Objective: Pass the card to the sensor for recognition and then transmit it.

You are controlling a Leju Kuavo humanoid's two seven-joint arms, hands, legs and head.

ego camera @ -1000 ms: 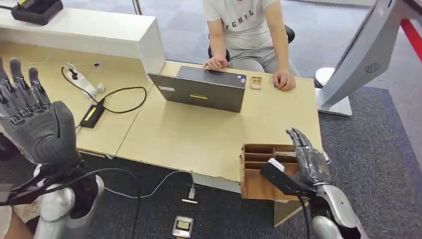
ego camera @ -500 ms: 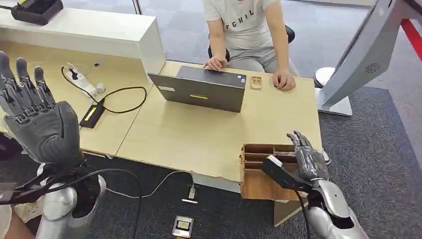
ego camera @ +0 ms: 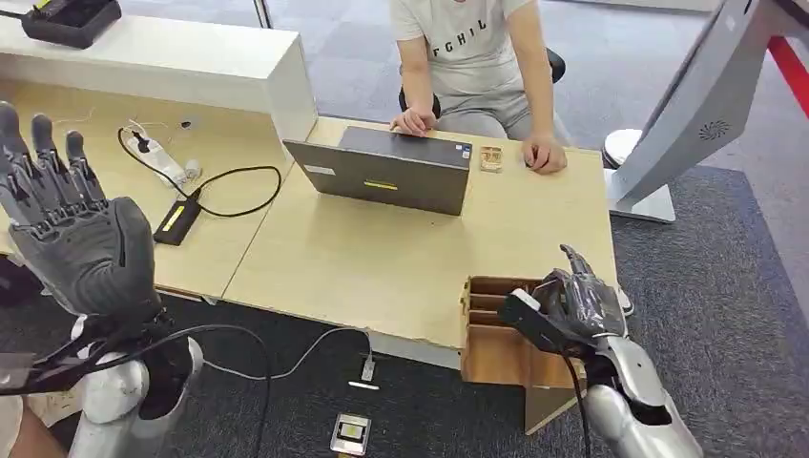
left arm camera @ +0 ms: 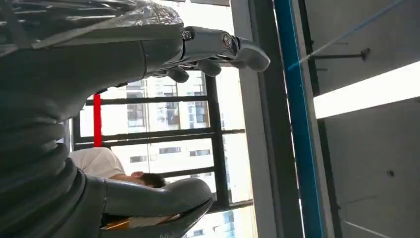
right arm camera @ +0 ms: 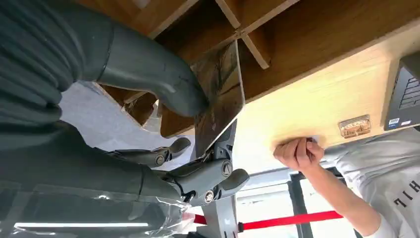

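here, left hand (ego camera: 81, 243) raised upright beside the desk (ego camera: 401, 248), fingers spread, holding nothing, right hand (ego camera: 572, 305) low over the wooden slotted box (ego camera: 491, 329), thumb and fingers pinching one card (right arm camera: 220, 96), one laptop (ego camera: 382, 172), one person (ego camera: 472, 57) seated

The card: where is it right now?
In the right wrist view the card is pinched in the right hand, over the wooden divided box at the table's near right corner.
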